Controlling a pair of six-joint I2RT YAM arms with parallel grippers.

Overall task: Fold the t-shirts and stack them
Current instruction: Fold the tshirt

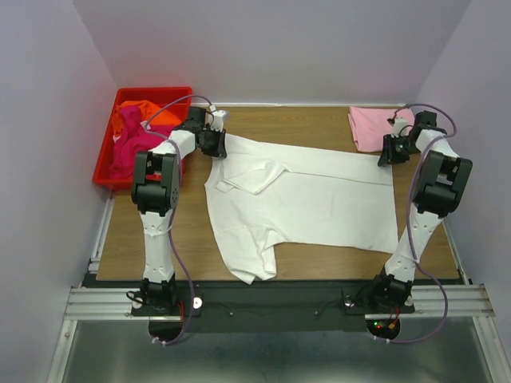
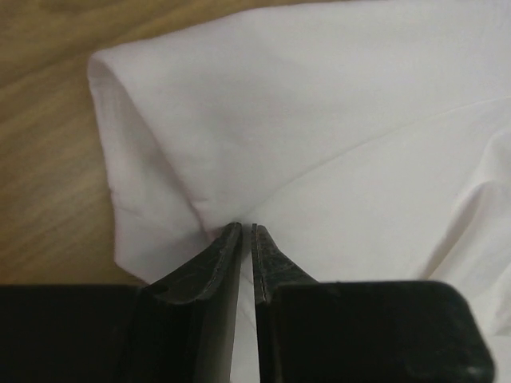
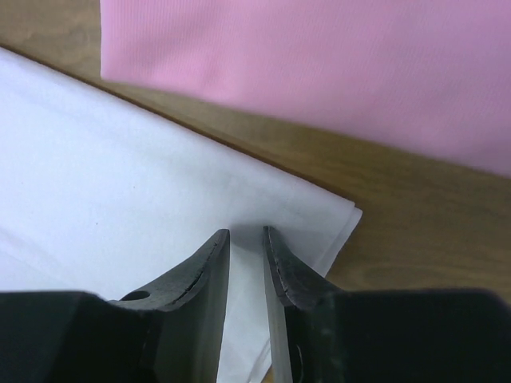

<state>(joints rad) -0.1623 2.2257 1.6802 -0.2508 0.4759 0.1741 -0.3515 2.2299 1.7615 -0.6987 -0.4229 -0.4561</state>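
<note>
A large white t-shirt [image 1: 319,199] lies spread on the wooden table, no print showing. My left gripper [image 1: 215,144] is at its far left sleeve, jaws pinched together on a pucker of the white cloth [image 2: 319,120], as the left wrist view [image 2: 246,229] shows. My right gripper [image 1: 389,152] is at the shirt's far right corner, jaws nearly together on the white cloth [image 3: 120,159], seen in the right wrist view [image 3: 246,231]. A folded pale pink t-shirt [image 1: 371,128] lies at the far right, just beyond that corner [image 3: 319,64]. Orange [image 1: 136,116] and magenta [image 1: 128,148] tees lie in the bin.
A red plastic bin [image 1: 108,177] stands at the far left, beside the table's left edge. Purple-grey walls enclose the table on three sides. A strip of bare wood [image 3: 415,207] separates the white shirt's corner from the pink one.
</note>
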